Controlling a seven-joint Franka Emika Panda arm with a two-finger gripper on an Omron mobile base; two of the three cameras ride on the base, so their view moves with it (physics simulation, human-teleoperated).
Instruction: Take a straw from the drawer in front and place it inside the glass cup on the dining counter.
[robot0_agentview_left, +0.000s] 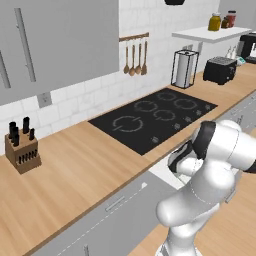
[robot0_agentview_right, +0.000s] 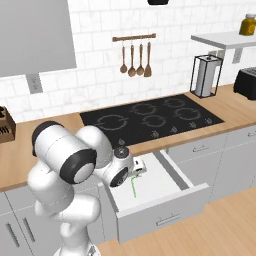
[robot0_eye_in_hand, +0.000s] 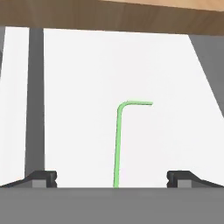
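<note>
White arm bent low over drawer (robot0_agentview_right: 165, 192), gripper (robot0_eye_in_hand: 112, 178) spread wide above green straw (robot0_eye_in_hand: 118, 140)

**A home kitchen, plainly fitted out**

A black five-ring cooktop (robot0_agentview_right: 152, 119) sits sunk into a long wooden counter (robot0_agentview_left: 75, 170) across the middle of the frame, backed by white tiles. Wooden spoons (robot0_agentview_right: 135, 60) hang from a rail at upper centre. A knife block (robot0_agentview_left: 21, 147) stands at the left, a paper-towel holder (robot0_agentview_right: 205, 76) and black toaster (robot0_agentview_left: 219, 70) at the right, jars (robot0_agentview_left: 215, 22) shelved above, grey cabinets below.
</note>
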